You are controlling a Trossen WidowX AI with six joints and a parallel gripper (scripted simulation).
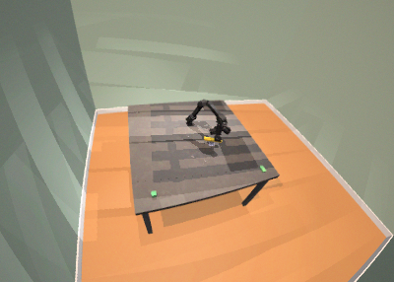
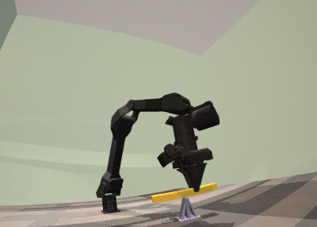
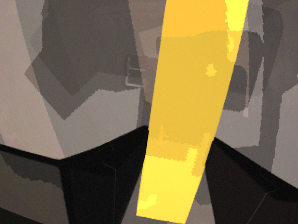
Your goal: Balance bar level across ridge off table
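The yellow bar (image 1: 209, 139) (image 2: 170, 196) (image 3: 192, 90) is above the lilac ridge (image 1: 211, 144) (image 2: 187, 212). In the exterior view the bar slants, with its left end lower than its right end, and both ends are off the table. The ridge's top meets the bar's underside in that view, left of my fingers; whether they touch I cannot tell. My gripper (image 1: 218, 139) (image 2: 196, 190) (image 3: 177, 138) points down and is shut on the bar, right of the ridge in the exterior view. The ridge is not clearly seen in the wrist view.
The dark table (image 1: 148, 159) carries the arm's base at its back part. Two small green blocks lie near its front corners, one at the left (image 1: 154, 193) and one at the right (image 1: 263, 169). The arm arches over from the base to the bar.
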